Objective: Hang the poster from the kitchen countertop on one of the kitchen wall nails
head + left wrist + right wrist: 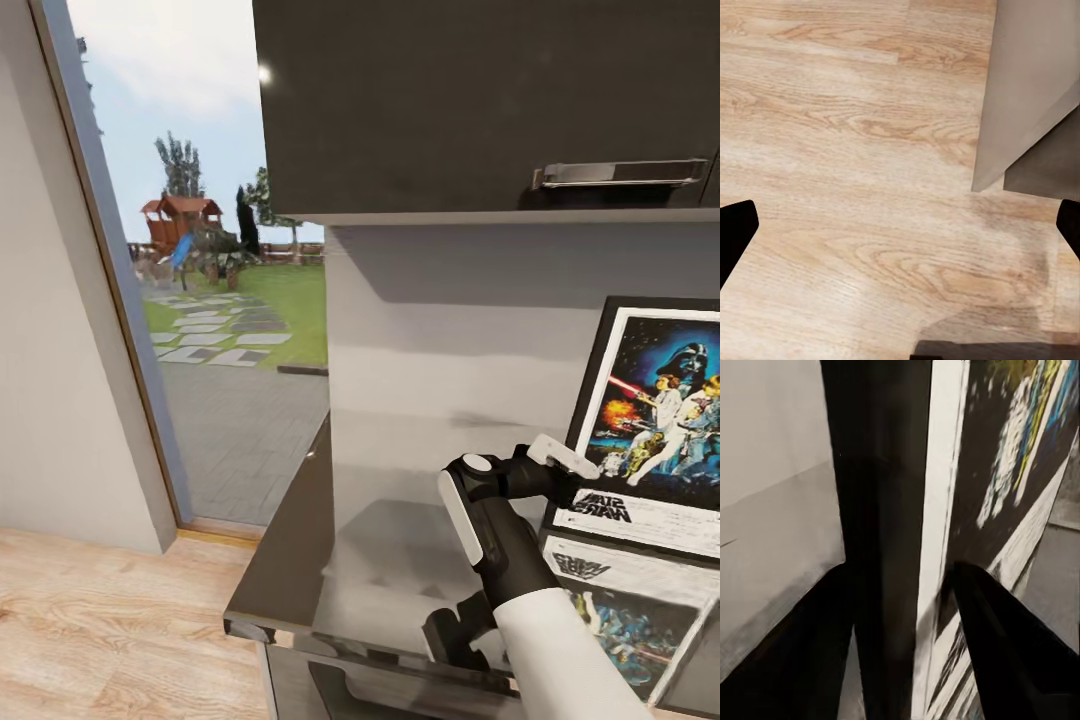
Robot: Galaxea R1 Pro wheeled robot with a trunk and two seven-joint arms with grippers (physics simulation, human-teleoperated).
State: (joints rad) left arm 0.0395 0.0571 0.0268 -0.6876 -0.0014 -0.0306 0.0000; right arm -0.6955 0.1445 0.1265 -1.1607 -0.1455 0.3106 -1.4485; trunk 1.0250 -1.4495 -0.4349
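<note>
The poster point(665, 415) stands upright on the kitchen countertop point(300, 560), leaning on the grey wall at the far right. My right gripper point(570, 472) reaches its lower left edge. In the right wrist view the right gripper point(900, 574) straddles the poster's black frame point(881, 510), with one dark finger point(795, 660) on each side, not yet shut on it. Over the wooden floor, my left gripper point(900, 229) is open, with its black fingertips point(735, 232) far apart and nothing between them. The wall nail is out of view.
A black upper cabinet point(450, 100) with a metal handle point(620, 175) hangs close above the poster. The glossy slab mirrors the poster point(620, 610). A glass door point(210, 300) to the garden lies left of the counter, with wooden floor point(110, 630) below.
</note>
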